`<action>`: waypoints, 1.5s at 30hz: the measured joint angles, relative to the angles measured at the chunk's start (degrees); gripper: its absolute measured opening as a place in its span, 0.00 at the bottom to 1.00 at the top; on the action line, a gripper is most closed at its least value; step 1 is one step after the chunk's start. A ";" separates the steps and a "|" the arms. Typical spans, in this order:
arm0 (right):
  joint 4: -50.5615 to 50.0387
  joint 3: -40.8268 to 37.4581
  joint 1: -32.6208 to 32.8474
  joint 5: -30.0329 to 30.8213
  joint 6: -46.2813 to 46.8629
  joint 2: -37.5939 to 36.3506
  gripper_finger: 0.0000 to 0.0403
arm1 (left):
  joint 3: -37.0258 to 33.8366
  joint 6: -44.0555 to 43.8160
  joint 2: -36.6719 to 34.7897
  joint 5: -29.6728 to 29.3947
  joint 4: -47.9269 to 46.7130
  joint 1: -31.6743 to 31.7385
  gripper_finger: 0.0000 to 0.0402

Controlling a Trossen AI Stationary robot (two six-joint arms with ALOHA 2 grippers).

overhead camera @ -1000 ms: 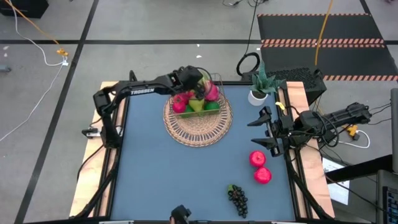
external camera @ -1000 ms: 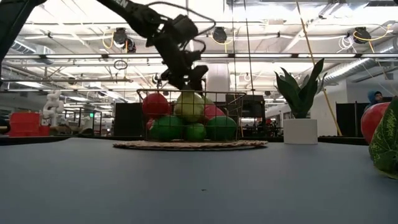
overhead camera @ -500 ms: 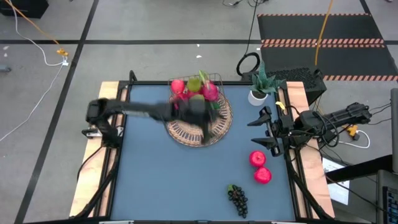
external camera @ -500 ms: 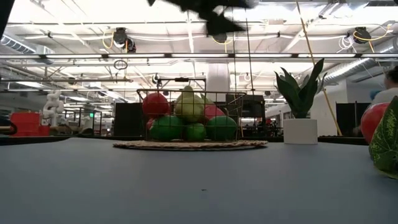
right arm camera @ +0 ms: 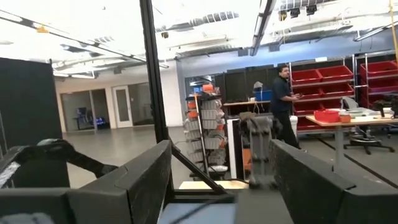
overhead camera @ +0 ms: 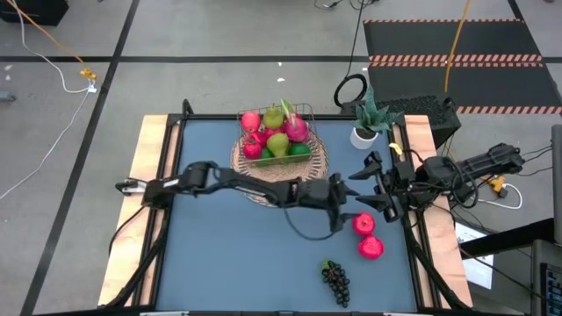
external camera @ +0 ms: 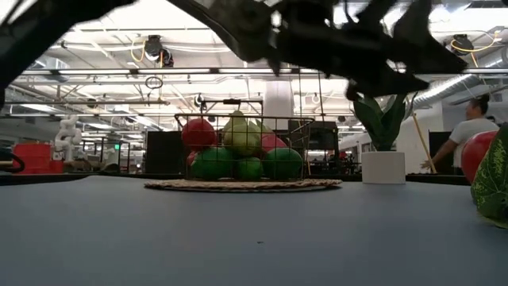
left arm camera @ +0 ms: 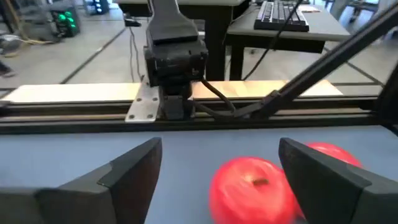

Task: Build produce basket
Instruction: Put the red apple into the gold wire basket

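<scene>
1. Left gripper (overhead camera: 341, 217): dark, two flat fingers spread apart, nothing between them. The arm is stretched across the matte blue tabletop (overhead camera: 219, 254); the gripper sits just beside the nearer of two apples.
2. In the left wrist view the fingers (left arm camera: 134, 168) frame a glossy red round toy apple (left arm camera: 254, 190) with a small stem dimple; a second red apple (left arm camera: 333, 155) shows partly behind one finger.
3. From above, both apples lie on the tabletop near its right edge: one (overhead camera: 363, 224) close to the gripper, the other (overhead camera: 371, 248) just beside it, nearer the front.
4. Dark purple bumpy grape cluster (overhead camera: 335, 281) lies well apart from the basket, near the front edge.
5. Small rectangular thin-wire grid basket (overhead camera: 306, 111) with see-through sides sits on a flat round tan woven wicker mat (overhead camera: 263, 180) at the far side of the tabletop.
6. Basket contents, piled: yellow-green pear (external camera: 240, 133) on top, red apple (external camera: 198, 133) beside it, smooth green limes (external camera: 213, 164) below, pink fruit (overhead camera: 298, 130) at one end. Exact count cannot be told.
7. Right gripper (overhead camera: 376, 186): dark fingers apart, empty, parked at the right edge of the tabletop.
8. Spiky green plant in a white pot (overhead camera: 363, 134) stands at the far right corner.
9. A person (external camera: 468, 135) stands in the room behind.
</scene>
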 joint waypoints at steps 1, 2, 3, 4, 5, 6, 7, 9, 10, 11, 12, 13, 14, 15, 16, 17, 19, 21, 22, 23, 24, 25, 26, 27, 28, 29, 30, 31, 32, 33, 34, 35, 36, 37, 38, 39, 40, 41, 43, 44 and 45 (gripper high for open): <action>-0.03 0.00 0.00 -0.01 -0.31 0.01 0.66 | 2.65 -0.03 1.88 1.18 -1.12 0.37 0.82; -0.18 0.00 0.00 -0.04 -0.42 0.02 0.66 | 5.02 -0.09 3.45 2.00 -3.05 0.65 0.85; -0.48 0.00 0.00 -0.03 -0.58 0.01 0.66 | 7.36 0.08 5.14 2.50 -4.92 0.74 0.88; -0.55 0.00 0.00 -0.05 -0.87 -0.05 0.66 | 9.44 0.54 6.52 2.65 -6.53 0.75 0.92; -0.61 0.00 0.00 -0.07 -1.19 -0.11 0.66 | 11.03 1.25 7.60 2.61 -8.71 0.83 0.95; -0.84 0.00 0.00 -0.12 -1.55 -0.11 0.66 | 12.52 1.88 8.63 2.43 -9.95 0.86 0.97; -1.16 0.00 0.00 -0.12 -1.87 -0.11 0.66 | 13.61 2.87 9.51 2.41 -10.48 0.83 0.98; -1.59 0.00 0.00 -0.12 -2.14 -0.11 0.66 | 14.95 4.13 10.67 3.20 -10.60 1.10 0.96; -1.62 0.00 0.00 -0.12 -2.23 -0.11 0.66 | 15.31 4.28 11.23 4.42 -10.42 1.31 0.95; -1.65 0.00 0.00 -0.12 -2.35 -0.11 0.66 | 15.46 4.30 11.80 6.24 -9.55 1.49 0.94; -1.66 0.00 0.00 -0.12 -2.35 -0.11 0.66 | 15.48 4.30 12.25 8.48 -8.90 1.67 0.93; -1.66 0.00 0.00 -0.12 -2.35 -0.11 0.66 | 15.48 4.30 12.48 10.66 -8.97 1.88 0.93; -1.66 0.00 0.00 -0.12 -2.33 -0.11 0.66 | 15.46 4.55 12.54 12.84 -9.37 2.01 0.93; -1.68 0.00 -0.02 -0.12 -2.17 -0.11 0.66 | 15.46 4.96 12.65 14.74 -9.53 2.06 0.93; -1.63 0.00 0.00 -0.12 -2.05 -0.11 0.66 | 15.46 5.59 12.89 16.69 -8.80 2.04 0.94; -1.43 0.00 0.00 -0.12 -1.84 -0.09 0.66 | 15.50 6.24 12.97 18.67 -8.57 2.00 0.95; -0.64 0.00 0.00 -0.12 -1.04 0.24 0.66 | 15.51 6.59 13.17 20.81 -7.68 1.97 0.97; -0.11 0.00 0.00 -0.12 -0.42 0.52 0.66 | 15.48 6.66 13.39 20.75 -7.10 1.89 0.99; 0.32 0.00 0.00 -0.12 -0.30 0.80 0.66 | 15.48 6.63 13.84 20.52 -5.72 1.93 0.99; 0.70 0.00 0.00 -0.12 -0.20 1.03 0.66 | 15.51 6.22 14.05 20.31 -4.95 2.06 0.99; 1.05 0.00 0.00 -0.12 -0.20 1.25 0.66 | 15.51 5.65 14.24 20.25 -4.86 2.22 0.99; 1.60 0.00 0.00 -0.12 -0.19 1.60 0.66 | 15.51 5.30 14.73 20.04 -4.41 2.33 0.99; 1.97 0.00 0.00 -0.12 -0.19 1.84 0.66 | 15.51 5.16 15.41 19.85 -3.52 2.46 0.99; 2.10 0.00 0.00 -0.12 -0.24 1.98 0.66 | 15.49 4.74 15.81 19.72 -3.38 2.52 0.99; 2.26 0.00 0.00 -0.12 -0.34 2.28 0.66 | 15.46 4.23 16.26 19.46 -3.55 2.62 0.99; 2.59 0.00 0.00 -0.12 -0.36 2.53 0.66 | 15.46 3.90 16.72 19.26 -3.22 2.66 0.99; 2.62 0.00 -0.02 -0.12 -0.44 2.54 0.66 | 15.44 3.77 17.05 19.23 -2.65 2.69 0.99; 2.54 0.00 -0.02 -0.12 -0.60 2.55 0.66 | 15.40 3.58 17.22 19.21 -2.47 2.69 0.99; 2.60 0.00 -0.02 -0.13 -0.67 2.65 0.66 | 15.40 3.42 17.68 19.23 -1.68 2.69 0.99; 2.80 0.00 -0.02 -0.12 -0.77 2.69 0.66 | 15.42 3.36 17.92 19.28 -0.43 2.69 0.99; 2.85 0.00 -0.02 -0.12 -0.82 2.64 0.66 | 15.42 3.18 18.06 19.37 -0.08 2.69 0.99; 2.78 0.00 -0.02 -0.14 -0.82 2.64 0.66 | 15.42 3.26 18.14 19.36 -0.04 2.60 0.99; 2.83 0.00 -0.02 -0.14 -0.82 2.66 0.66 | 15.42 3.86 18.14 19.37 -0.12 2.45 0.99; 2.84 0.00 -0.02 -0.14 -0.82 2.64 0.66 | 15.42 4.81 18.14 19.37 -0.11 2.34 0.99; 2.82 0.00 -0.02 -0.14 -0.82 2.66 0.66 | 15.42 5.56 18.14 19.36 0.02 2.20 0.99; 2.83 0.00 -0.02 -0.14 -0.82 2.69 0.66 | 15.42 6.08 18.12 19.37 0.14 2.03 0.99; 2.85 0.00 -0.02 -0.14 -0.82 2.69 0.66 | 15.42 6.62 18.12 19.37 0.17 1.81 0.99; 2.89 0.00 -0.02 -0.14 -0.82 2.69 0.66 | 15.40 7.30 18.12 19.37 0.08 1.58 0.99; 2.89 0.00 -0.02 -0.14 -0.54 2.67 0.66 | 15.42 7.59 18.12 19.40 -0.02 1.26 0.97; 2.89 0.00 -0.02 -0.14 -0.47 2.67 0.66 | 15.42 7.75 18.12 19.43 -0.02 1.12 0.95; 2.89 0.00 -0.02 -0.14 -0.45 2.67 0.66 | 15.42 8.06 18.12 19.44 0.00 0.95 0.93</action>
